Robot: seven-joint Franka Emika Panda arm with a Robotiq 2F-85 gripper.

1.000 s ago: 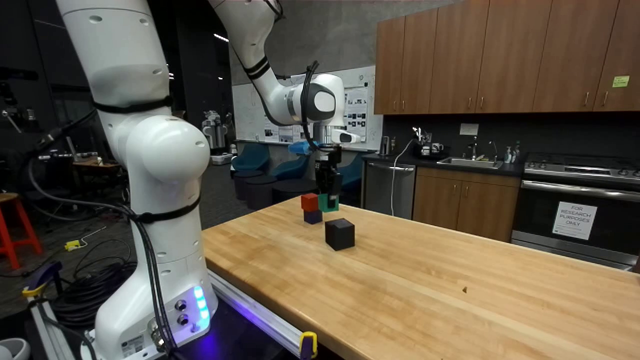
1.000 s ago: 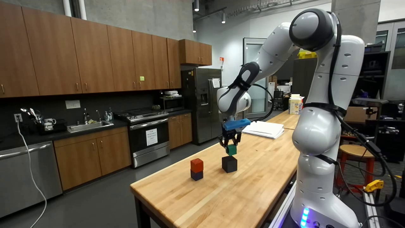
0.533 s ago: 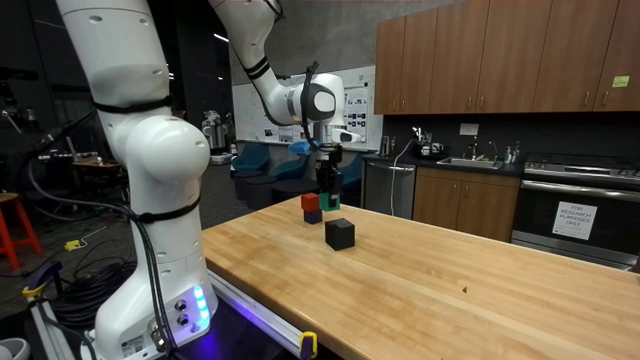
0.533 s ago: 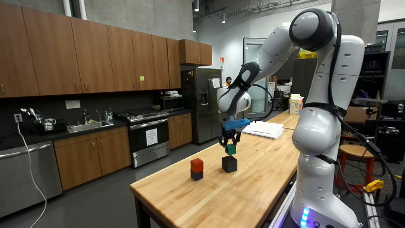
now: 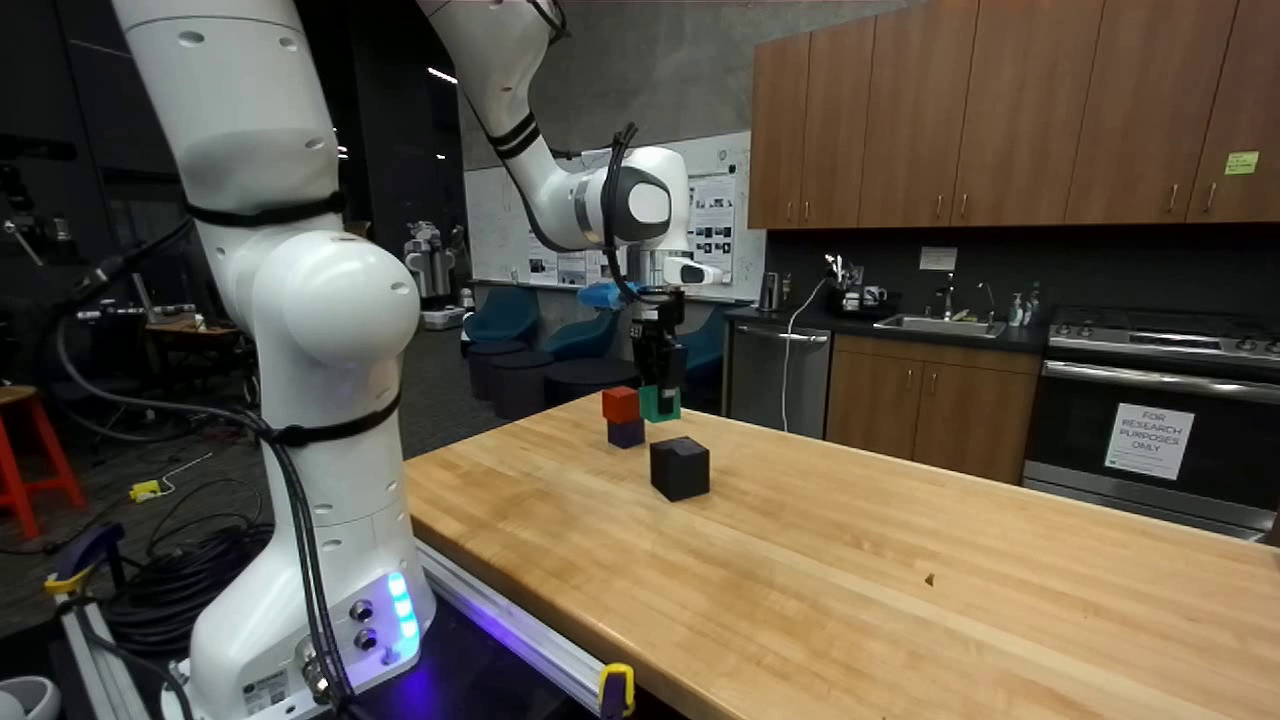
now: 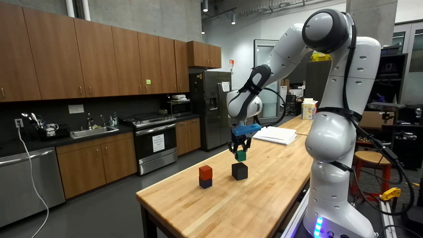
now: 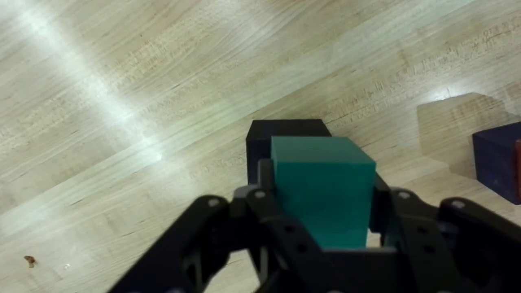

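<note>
Above tabletop [image 6: 228,205], gripper [image 7: 323,181] w/ jaws part-closed, clamped on opp. sides of grn cube [image 7: 324,203], nr blk block [image 6: 240,171].

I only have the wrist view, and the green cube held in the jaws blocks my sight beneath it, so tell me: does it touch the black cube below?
Observer: No. In an exterior view, pale wooden tabletop shows between the green cube and the black cube.
Operator: What is the red strip beside the dark blue cube at my right edge?
Observer: Both exterior views show a whole red cube stacked on top of it.
Operator: What lies farther along the tabletop?
Observer: In an exterior view, a stack of flat white sheets.
</note>
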